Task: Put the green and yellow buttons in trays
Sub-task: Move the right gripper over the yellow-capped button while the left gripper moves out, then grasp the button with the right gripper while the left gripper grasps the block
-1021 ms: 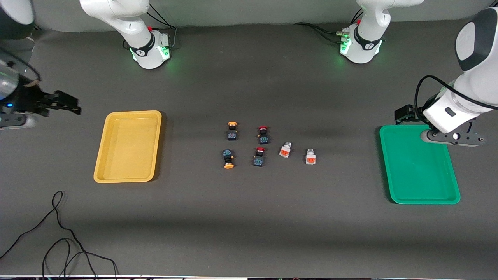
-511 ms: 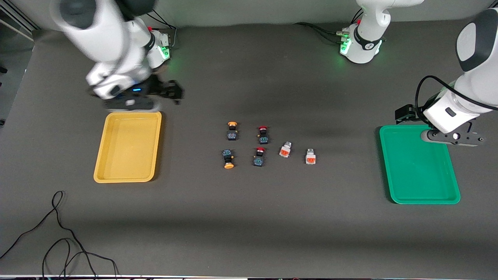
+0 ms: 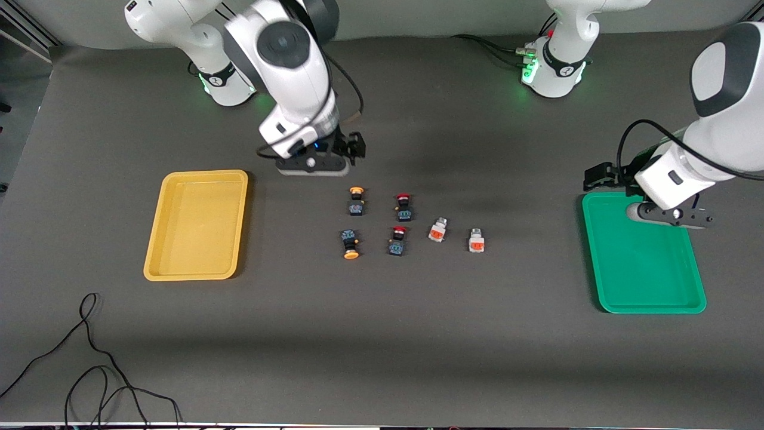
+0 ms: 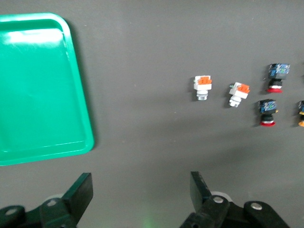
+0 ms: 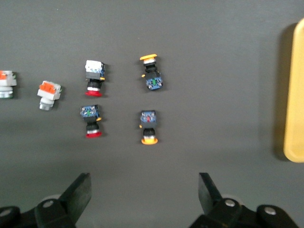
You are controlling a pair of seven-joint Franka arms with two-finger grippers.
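Beneath the right tool (image 3: 352, 146), spread wide, six buttons (image 3: 356, 201) lie on the table; the left tool (image 3: 603, 176) is wide too.

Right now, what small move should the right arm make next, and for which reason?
Probably lower the right gripper toward the yellow-capped button farthest from the front camera. Its fingers are open and empty, and it hangs over the bare table beside that button. All the buttons lie on the table, and the yellow tray holds nothing. The left gripper waits open near the green tray.
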